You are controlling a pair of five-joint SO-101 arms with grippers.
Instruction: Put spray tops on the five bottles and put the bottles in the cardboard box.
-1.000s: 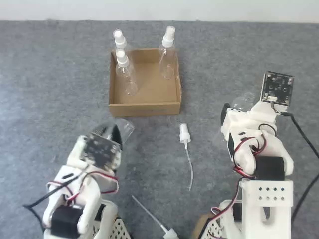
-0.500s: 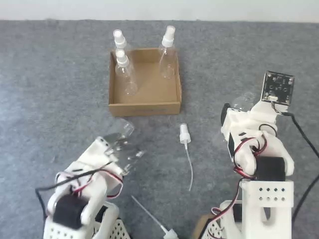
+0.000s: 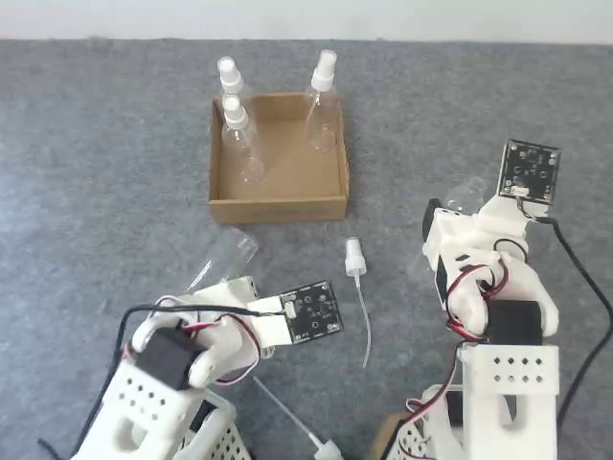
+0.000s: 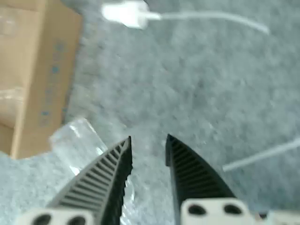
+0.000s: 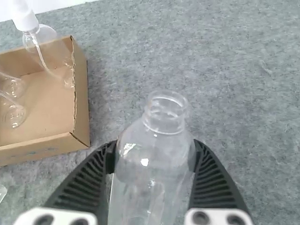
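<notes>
Well, the open bottle (image 5: 153,164) has no top on it and stands upright in the right gripper (image 5: 153,147), whose fingers are closed on its shoulders. The right wrist view shows that grip plainly. From above, the same bottle (image 3: 467,195) is just a clear glint beside the arm. A lying bottle (image 3: 223,257), also topless, rests on its side on the grey mat (image 3: 115,192), just in front of the cardboard box (image 3: 278,208). The left wrist view brings it (image 4: 77,143) close, right beside and partly under one finger of the left gripper (image 4: 147,140). That gripper's jaws stand narrowly apart with nothing between them. A loose spray top (image 3: 354,255) lies on the mat between the two arms, its thin tube trailing back toward them, and the left wrist view catches it (image 4: 126,13) too. A second spray top (image 3: 326,448) lies at the near edge by the left arm's base. Three capped bottles (image 3: 244,144) stand at the box. Two are clearly inside, and the one at the back left corner may be inside or just behind, I cannot tell which. There is faint blue print on the box's outer wall (image 4: 47,79), too blurred to read.
</notes>
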